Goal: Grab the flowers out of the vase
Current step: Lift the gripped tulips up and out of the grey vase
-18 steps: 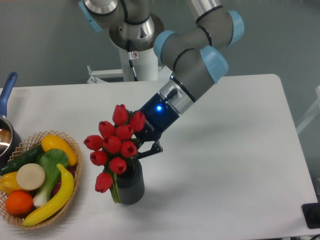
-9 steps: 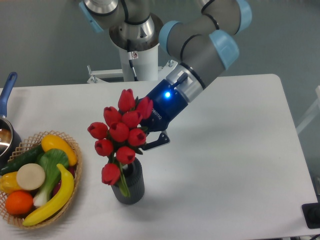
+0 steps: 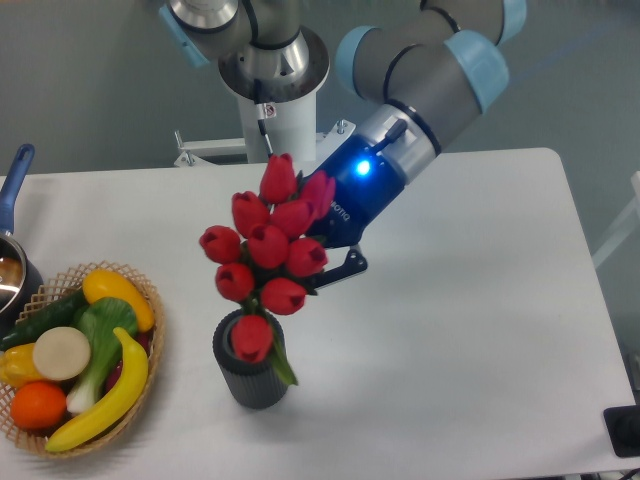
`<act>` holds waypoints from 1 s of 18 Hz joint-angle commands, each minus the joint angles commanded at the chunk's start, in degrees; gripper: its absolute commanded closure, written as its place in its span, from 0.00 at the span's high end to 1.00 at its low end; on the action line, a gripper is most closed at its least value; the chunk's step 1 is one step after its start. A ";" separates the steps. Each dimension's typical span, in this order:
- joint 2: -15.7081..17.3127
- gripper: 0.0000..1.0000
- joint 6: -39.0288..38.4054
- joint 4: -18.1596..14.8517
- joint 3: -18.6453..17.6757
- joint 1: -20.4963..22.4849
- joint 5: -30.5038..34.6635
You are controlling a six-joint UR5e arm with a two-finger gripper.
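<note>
One white desk (image 3: 480, 330) carries everything. At the far left edge sits a pot with a blue handle (image 3: 14, 180), and just right of it a wicker basket (image 3: 150, 300) filled with toy fruit and vegetables. Right of the basket stands the vase (image 3: 250, 385), dark grey and ribbed, upright on the desk. The flowers (image 3: 268, 255), a tied bunch of red tulips, hang mostly above the vase and lean up and to the right; the lowest bud sits at the vase mouth, and a green leaf hangs over the rim. Further right, the hand (image 3: 318, 272) grips the bunch from behind, its fingers (image 3: 345, 270) partly hidden by the buds, closed on the stems as far as I can judge. The grey arm with pale blue caps rises to the upper right.

From where I stand, the lift looks partly done. To finish well, the arm should rise along the line of the stems, slowly, until the lowest bud and leaf clear the rim; a sideways pull now could tip the vase.
</note>
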 joint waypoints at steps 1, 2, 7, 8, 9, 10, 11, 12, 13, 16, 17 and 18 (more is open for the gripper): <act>0.00 0.36 0.00 0.00 0.00 0.26 -0.09; 0.09 0.36 -0.09 0.00 0.00 0.35 -0.09; 0.00 0.36 -0.26 0.00 1.93 1.67 -1.84; -0.09 0.36 -0.09 0.09 2.11 2.02 -2.28; -0.09 0.36 0.17 0.09 2.20 2.11 -2.46; -0.17 0.36 0.44 0.09 2.28 2.20 -2.46; -0.26 0.36 0.44 0.09 2.46 2.46 -2.55; -0.26 0.36 0.44 0.09 2.46 2.90 -2.64; -0.26 0.36 0.44 0.09 2.46 2.99 -2.64; -0.18 0.36 0.44 0.18 2.46 3.26 -2.55; -0.18 0.36 0.53 0.26 2.37 3.26 -2.55; -0.18 0.36 0.44 0.26 2.37 3.34 -2.55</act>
